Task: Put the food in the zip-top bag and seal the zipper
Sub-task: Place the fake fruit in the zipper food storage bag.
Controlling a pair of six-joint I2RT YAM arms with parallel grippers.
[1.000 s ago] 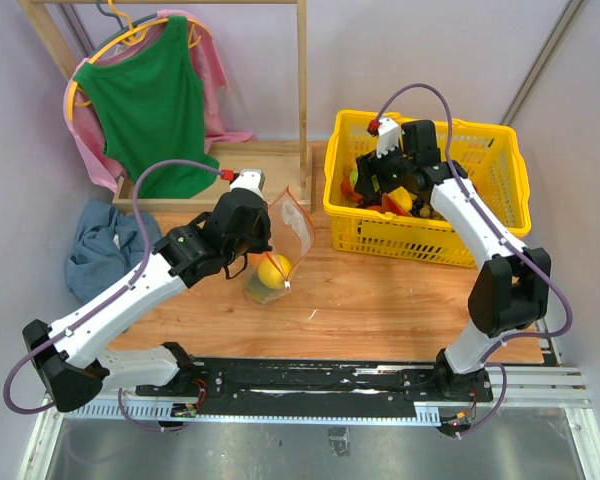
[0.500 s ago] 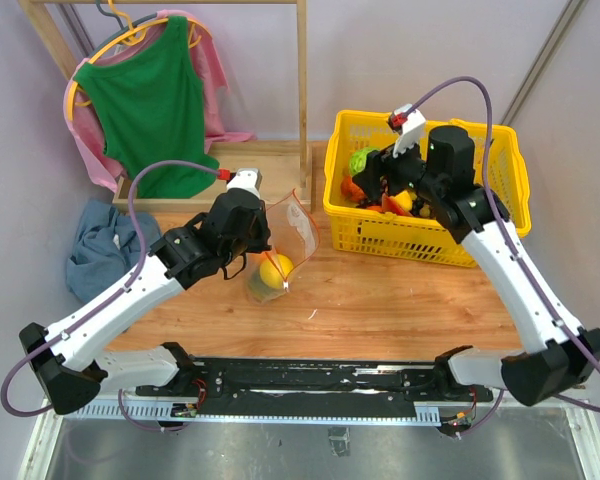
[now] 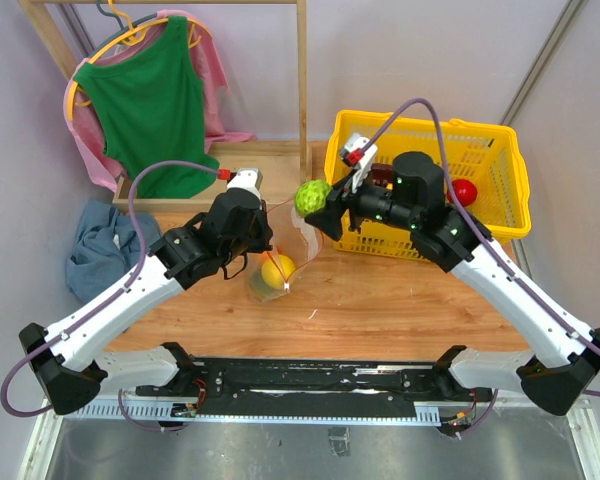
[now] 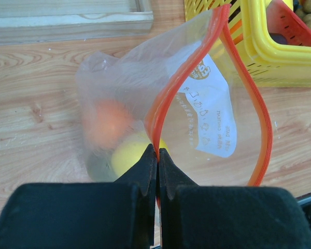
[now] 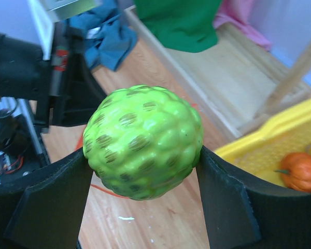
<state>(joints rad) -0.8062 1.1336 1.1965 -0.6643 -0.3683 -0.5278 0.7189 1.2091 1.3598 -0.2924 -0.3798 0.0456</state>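
Left jaws: pinching shut on the orange-red zipper [image 4: 154,127] of a crinkly clear zip-top bag [image 4: 119,88]; a glossy round yellow fruit [image 4: 129,155] is lying inside, just beyond. Right jaws: standing wide, clamping a bumpy, ball-shaped green fruit [image 5: 143,141] between them.

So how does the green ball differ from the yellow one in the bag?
The green ball is bumpy; the yellow one looks smooth. The green ball is held in the air by the right hand; the yellow one lies inside the clear bag. Both are round and glossy.
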